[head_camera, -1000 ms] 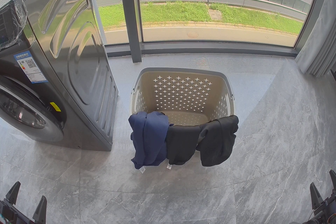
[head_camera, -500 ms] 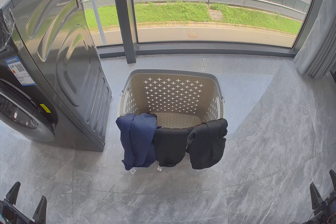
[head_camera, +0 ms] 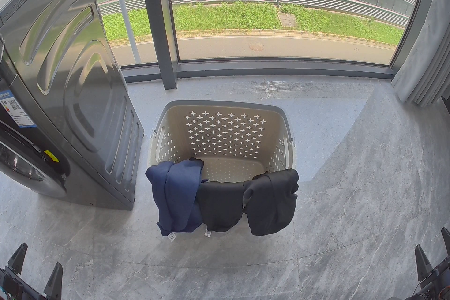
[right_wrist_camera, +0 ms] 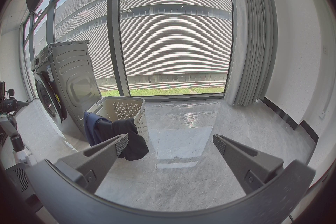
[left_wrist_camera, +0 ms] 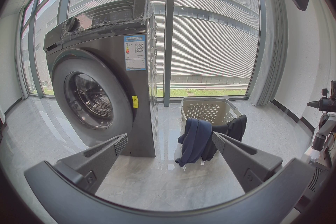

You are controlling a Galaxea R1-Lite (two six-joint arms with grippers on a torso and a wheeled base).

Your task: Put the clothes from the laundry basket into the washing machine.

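A beige laundry basket (head_camera: 225, 127) stands on the grey floor ahead of me. Over its near rim hang a navy garment (head_camera: 174, 195) and two black garments (head_camera: 220, 205) (head_camera: 272, 205). The dark grey washing machine (head_camera: 70, 80) stands to the basket's left, its round door (left_wrist_camera: 91, 99) facing me in the left wrist view. My left gripper (head_camera: 35, 263) sits low at the near left, open and holding nothing. My right gripper (head_camera: 433, 251) sits at the near right, also open. Both are well short of the basket (left_wrist_camera: 210, 111) (right_wrist_camera: 120, 111).
A tall window wall with a dark pillar (head_camera: 157, 10) runs behind the basket. A grey curtain (head_camera: 424, 66) hangs at the far right. Open marble floor (head_camera: 356, 202) lies between me and the basket, and to its right.
The whole head view has shifted: the basket and machine now sit lower and further left in the picture, so the camera moved. Both grippers hold the same pose.
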